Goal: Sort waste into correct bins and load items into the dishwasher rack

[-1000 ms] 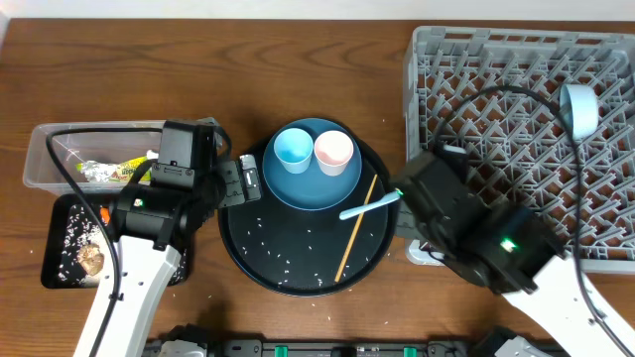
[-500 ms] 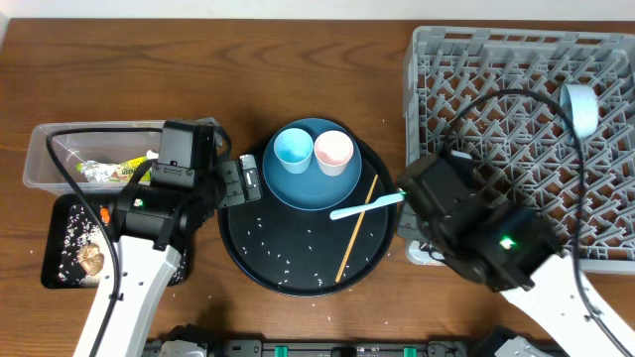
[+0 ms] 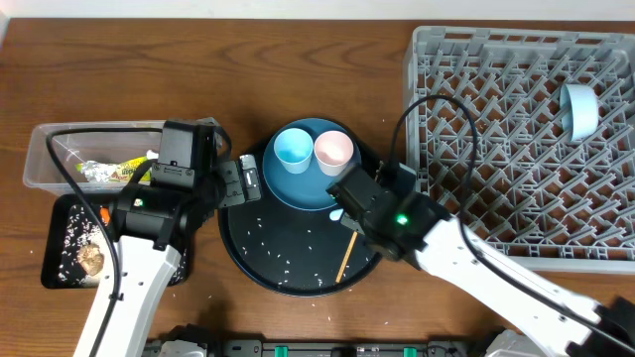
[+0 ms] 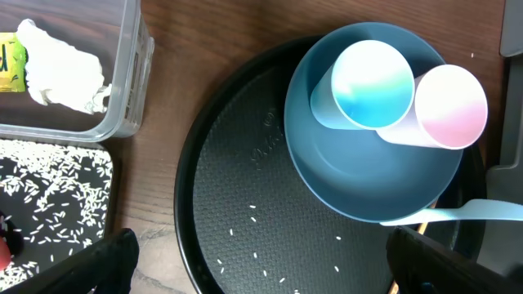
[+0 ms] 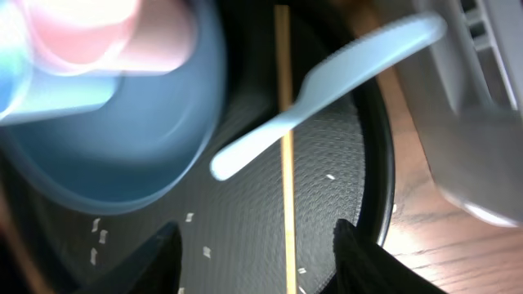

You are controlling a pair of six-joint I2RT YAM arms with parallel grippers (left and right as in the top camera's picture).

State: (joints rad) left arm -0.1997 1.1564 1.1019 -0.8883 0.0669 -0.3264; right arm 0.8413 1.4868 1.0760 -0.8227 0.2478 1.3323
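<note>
Your right fingers (image 5: 159,265) stand spread above the white utensil (image 5: 327,94) and chopstick (image 5: 283,204), at 4 o'clock of the plate (image 4: 359,180); your left fingers (image 4: 98,265) gape empty.

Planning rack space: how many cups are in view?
3: the blue cup and the pink cup, side by side on the plate, and a light blue cup in the rack. None appear hidden.

The round tray (image 4: 245,204) is matt and pebbled, the plate (image 4: 368,184) smooth, the tub (image 4: 124,90) clear plastic.

light: even, bright | shadows: soft | right wrist view: motion-blurred | others: sharp
</note>
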